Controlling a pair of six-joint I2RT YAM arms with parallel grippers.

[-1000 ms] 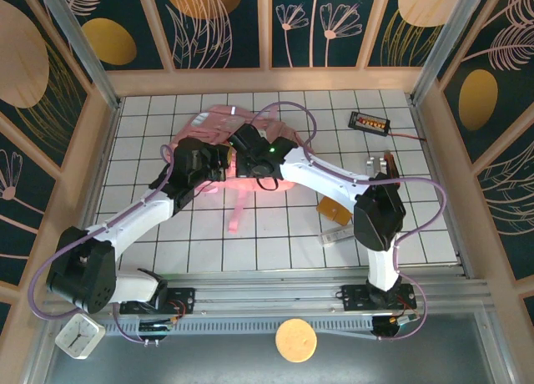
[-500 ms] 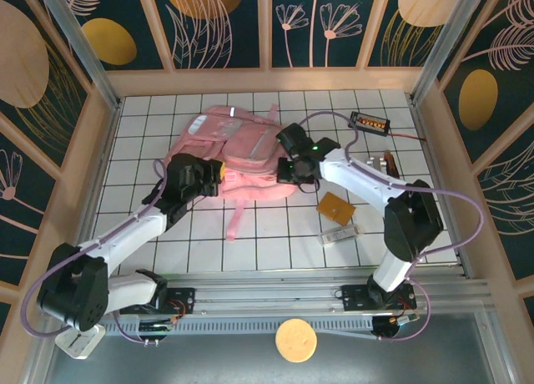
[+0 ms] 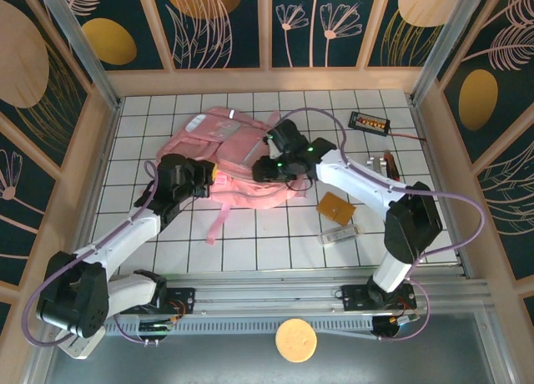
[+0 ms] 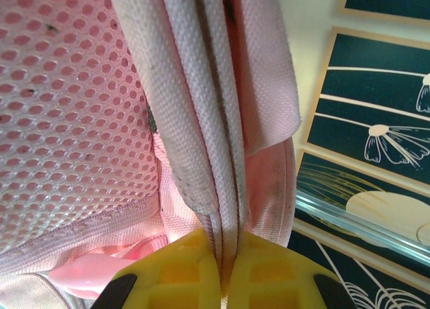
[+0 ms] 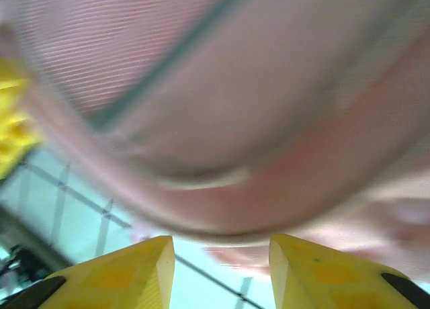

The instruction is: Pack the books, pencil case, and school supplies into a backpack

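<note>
Right gripper [image 3: 269, 163] has shifted left over the backpack [image 3: 238, 138], fingers spread, grasping nothing | left gripper [image 4: 222, 258] clenched on webbing at the backpack's left edge | backpack contents: cannot tell | orange-brown book [image 3: 335, 207] and whitish block [image 3: 338, 234] lie right of backpack, outside it | open tiles [image 3: 275, 250] along near side

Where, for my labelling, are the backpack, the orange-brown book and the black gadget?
backpack [image 3: 236, 136], top view, front panel.
orange-brown book [image 3: 335, 207], top view, cover centre.
black gadget [image 3: 370, 122], top view, body middle.
</note>
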